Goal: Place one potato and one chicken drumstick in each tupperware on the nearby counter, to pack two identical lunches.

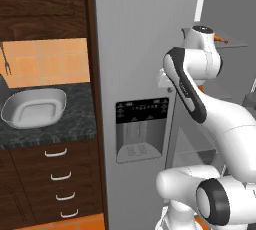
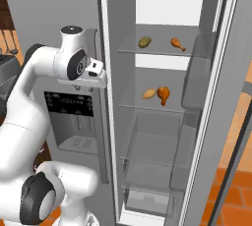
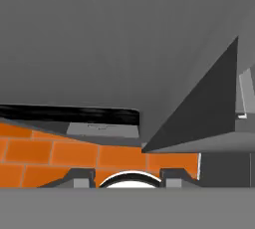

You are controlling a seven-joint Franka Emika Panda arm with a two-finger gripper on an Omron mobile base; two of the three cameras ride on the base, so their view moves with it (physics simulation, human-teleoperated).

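Fridge (image 2: 162, 97) open. One tupperware (image 1: 34, 108) on bench (image 1: 75, 124), empty. Drumsticks (image 2: 163, 94) greasy-looking, best pinched at the meaty end; potatoes (image 2: 144, 42) firm, round, roll-prone. Tool (image 3: 127, 177) partly spread, holding nothing.

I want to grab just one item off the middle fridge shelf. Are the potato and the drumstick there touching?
Cannot tell. In the right base view the potato and the chicken drumstick lie side by side, edges meeting or nearly so; no plain gap or contact shows.

Two potatoes (image 2: 144, 42) (image 2: 149, 94), two chicken drumsticks (image 2: 177, 43) (image 2: 163, 94), one tupperware (image 1: 34, 107).
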